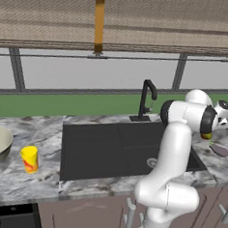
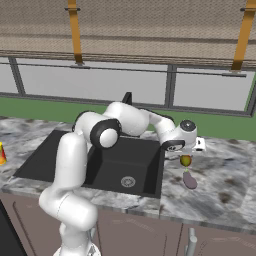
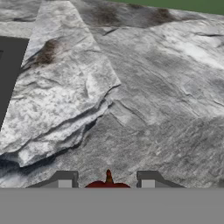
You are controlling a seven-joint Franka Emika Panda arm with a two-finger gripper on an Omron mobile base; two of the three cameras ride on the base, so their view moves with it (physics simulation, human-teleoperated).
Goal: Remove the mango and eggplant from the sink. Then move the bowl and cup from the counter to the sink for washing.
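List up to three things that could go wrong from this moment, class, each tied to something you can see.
1. The pincer holds the mango above the counter; released from there, the round fruit might roll.
2. The eggplant lies almost directly below, so the mango may land on it.
3. The sink edge is near; a rolling mango could drop back in.

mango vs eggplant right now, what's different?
The mango hangs in the tool above the counter; the eggplant lies on that counter. The mango is rounder, red and yellow-green; the eggplant is elongated and dull purple. Both are out of the sink, on its right side.
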